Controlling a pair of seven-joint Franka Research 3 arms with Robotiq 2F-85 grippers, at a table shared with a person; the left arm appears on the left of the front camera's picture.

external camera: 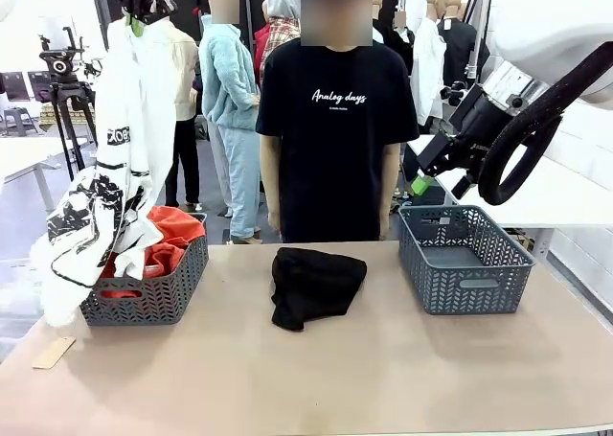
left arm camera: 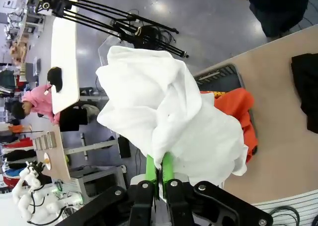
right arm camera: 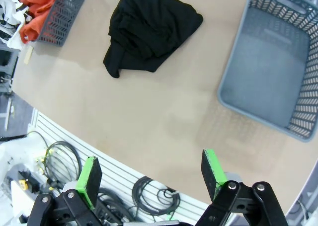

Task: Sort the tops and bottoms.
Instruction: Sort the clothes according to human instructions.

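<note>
Left gripper is clamped shut on a bunch of the white top with the black print, its green pads pinching the cloth. The garment hangs long from that grip, high over the left grey basket. Its lower folds drape over the basket's near-left corner and spill partly outside the rim. The orange-red top lies bundled inside that basket, so one of the two tops looks sorted. The second is over the right place but not yet released or fully inside.

The right gripper is held high above the near edge of the table with its jaws spread wide and nothing between them. The right grey basket lies below and ahead of it, with no garment in it. The black bottoms lie crumpled on the table midway between the two baskets, touching neither and untouched by either gripper. A person stands behind the far edge, arms at the sides, taking no part.

By my reckoning the task is about halfway done. What is left is to lower the white top so that all of it lands in the left basket and let it go. The bottoms then need picking up and dropping into the right basket, a job the free right gripper seems well placed for.
</note>
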